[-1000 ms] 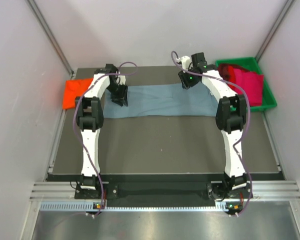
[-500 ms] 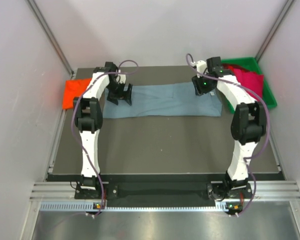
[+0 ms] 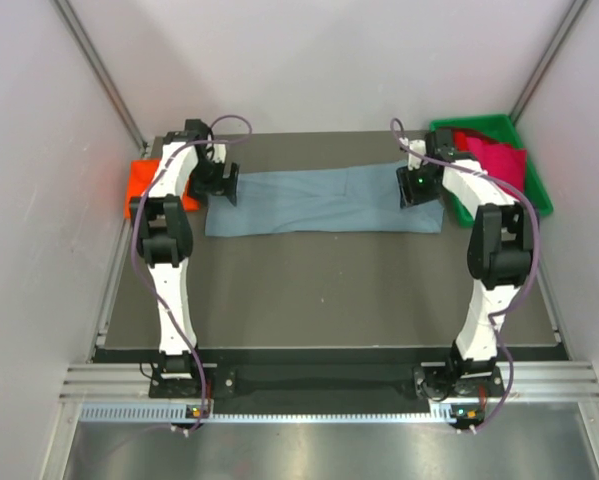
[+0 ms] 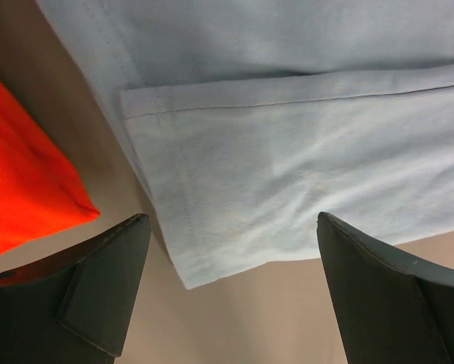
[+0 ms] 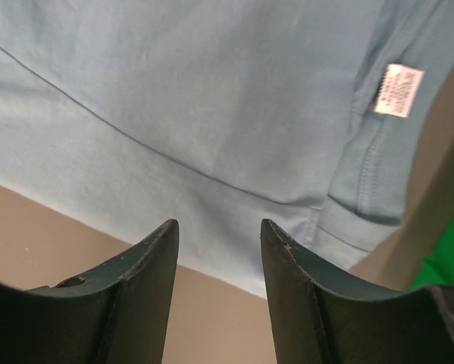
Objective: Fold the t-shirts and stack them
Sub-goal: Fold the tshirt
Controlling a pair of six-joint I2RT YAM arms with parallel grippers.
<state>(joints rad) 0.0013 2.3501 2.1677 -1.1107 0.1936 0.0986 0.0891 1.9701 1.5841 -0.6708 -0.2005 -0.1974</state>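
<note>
Slate blue-grey t-shirt (image 3: pixel 324 200) lies flat on the tabletop (image 3: pixel 329 290), folded into a long band running left to right across the far half. Hems look even at the left end; a doubled layer with a stitched edge shows in the left wrist view.

Left claw (image 4: pixel 230 227): jaws spread wide, hanging above the shirt's left near corner, nothing between them. Cloth and bare tabletop are both visible in the gap.

Right claw (image 5: pixel 217 227): jaws partly apart, over the shirt's right end near its front edge, gripping nothing. A white care label (image 5: pixel 399 89) sits on the fold just beyond it.

Orange-red t-shirt (image 3: pixel 139 185) lies at the far left edge of the tabletop, just beside the blue-grey one, not touching it.

Crimson t-shirts (image 3: pixel 499 160) are heaped in the green bin (image 3: pixel 541 190) at the far right corner. I cannot count them from here.
</note>
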